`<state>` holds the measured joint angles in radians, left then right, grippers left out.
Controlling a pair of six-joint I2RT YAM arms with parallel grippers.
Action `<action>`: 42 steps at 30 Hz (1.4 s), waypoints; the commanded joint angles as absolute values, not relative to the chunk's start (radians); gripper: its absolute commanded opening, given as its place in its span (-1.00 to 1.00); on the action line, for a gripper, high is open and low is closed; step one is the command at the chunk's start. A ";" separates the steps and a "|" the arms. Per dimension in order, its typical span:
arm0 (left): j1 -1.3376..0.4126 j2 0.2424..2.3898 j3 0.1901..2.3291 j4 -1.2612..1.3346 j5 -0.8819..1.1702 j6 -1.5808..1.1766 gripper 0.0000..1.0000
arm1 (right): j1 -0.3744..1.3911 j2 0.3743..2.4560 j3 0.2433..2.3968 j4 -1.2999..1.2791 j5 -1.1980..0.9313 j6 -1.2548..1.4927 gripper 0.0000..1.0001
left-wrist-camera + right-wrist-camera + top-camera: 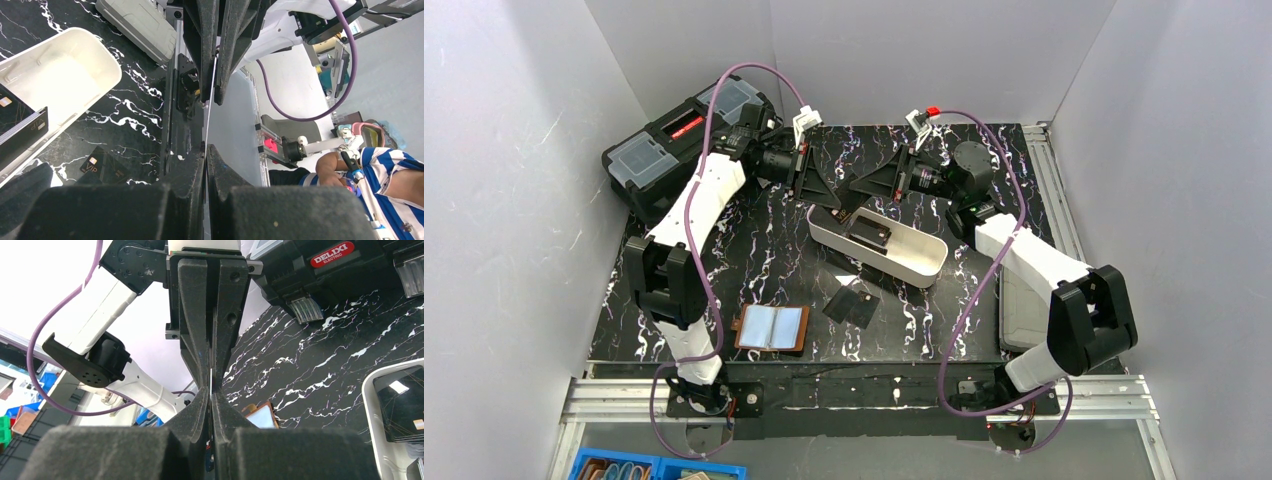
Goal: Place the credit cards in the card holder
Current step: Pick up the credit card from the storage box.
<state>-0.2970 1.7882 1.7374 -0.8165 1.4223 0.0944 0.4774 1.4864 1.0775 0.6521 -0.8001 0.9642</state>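
- At seven o'clock on the table [724,262], nearest the arm bases, we find the wallet [771,328]. It lies open with its blue-grey lining up, so its pockets face a card coming from above. We can make out no card in it.
- Toward two o'clock of the wallet, a loose card [852,305] lies flat on the marbled top, well apart from both grippers. We judge it waits its turn.
- Around the middle sits the white tray [929,268], running from ten o'clock to four. A stack of cards [871,235] rests in it, which we take for the supply.
- Over the tray's ten o'clock end the two arms meet nose to nose, clear of the table.
- The left gripper [206,150] is pressed together on the held card [207,125], which its wrist camera shows edge-on as a thin pale line.
- The right gripper [211,392] comes in from three o'clock, its fingers lying close on either side of that same card. Whether they clamp it or merely bracket it we cannot tell.
- We read this as a mid-air pass. A thin card lifted flat is hard to aim, and a second grip lets one arm take it by an end for the pocket. If one side lets go too early, the card could drop.
- At ten o'clock, farthest off, the toolbox [664,150] sits at the table's corner, apart from the work.
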 commanded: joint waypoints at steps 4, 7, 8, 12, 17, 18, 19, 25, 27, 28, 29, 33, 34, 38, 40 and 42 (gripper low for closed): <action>-0.275 1.751 1.807 -0.857 1.356 0.125 -1.00 | 0.484 1.420 1.051 0.695 -0.814 0.958 -0.78; -0.257 1.755 1.818 -0.849 1.314 0.123 -1.00 | 0.485 1.397 1.018 0.681 -0.809 0.953 -0.77; -0.254 1.753 1.818 -0.841 1.309 0.115 -1.00 | 0.485 1.391 1.009 0.677 -0.808 0.949 -0.77; -0.244 1.747 1.810 -0.805 1.311 0.080 -1.00 | 0.485 1.373 0.976 0.663 -0.806 0.940 -0.72; -0.242 1.743 1.807 -0.803 1.315 0.075 -1.00 | 0.485 1.358 0.966 0.649 -0.817 0.928 -0.72; -0.241 1.744 1.808 -0.803 1.315 0.074 -1.00 | 0.484 1.356 0.967 0.645 -0.826 0.924 -0.73; -0.241 1.743 1.809 -0.803 1.315 0.073 -1.00 | 0.484 1.356 0.966 0.642 -0.835 0.922 -0.76; -0.239 1.746 1.803 -0.806 1.350 0.071 -1.00 | 0.485 1.343 0.970 0.610 -0.848 0.891 -0.61; -0.240 1.745 1.795 -0.813 1.362 0.076 -1.00 | 0.483 1.351 1.001 0.589 -0.842 0.877 -0.42; -0.241 1.742 1.791 -0.817 1.368 0.079 -1.00 | 0.483 1.357 1.016 0.588 -0.839 0.874 -0.38; -0.241 1.739 1.785 -0.821 1.370 0.081 -1.00 | 0.483 1.364 1.033 0.591 -0.836 0.873 -0.35; -0.241 1.726 1.769 -0.825 1.361 0.084 -1.00 | 0.482 1.407 1.071 0.663 -0.840 0.937 -0.51; -0.241 1.725 1.770 -0.826 1.359 0.082 -1.00 | 0.483 1.412 1.064 0.688 -0.839 0.956 -0.64; -0.241 1.715 1.761 -0.830 1.345 0.083 -0.50 | 0.484 1.387 1.013 0.735 -0.817 0.984 -0.97; -0.240 1.708 1.752 -0.836 1.328 0.091 -0.23 | 0.483 1.369 0.998 0.726 -0.810 0.977 -0.97; -0.240 1.697 1.743 -0.844 1.323 0.099 -0.16 | 0.483 1.350 0.991 0.706 -0.800 0.967 -0.97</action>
<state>-0.2447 1.7729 1.7653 -0.8165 1.3441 0.0753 0.4782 1.4067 1.0019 0.6388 -0.8070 0.9565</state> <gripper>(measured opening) 0.396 0.024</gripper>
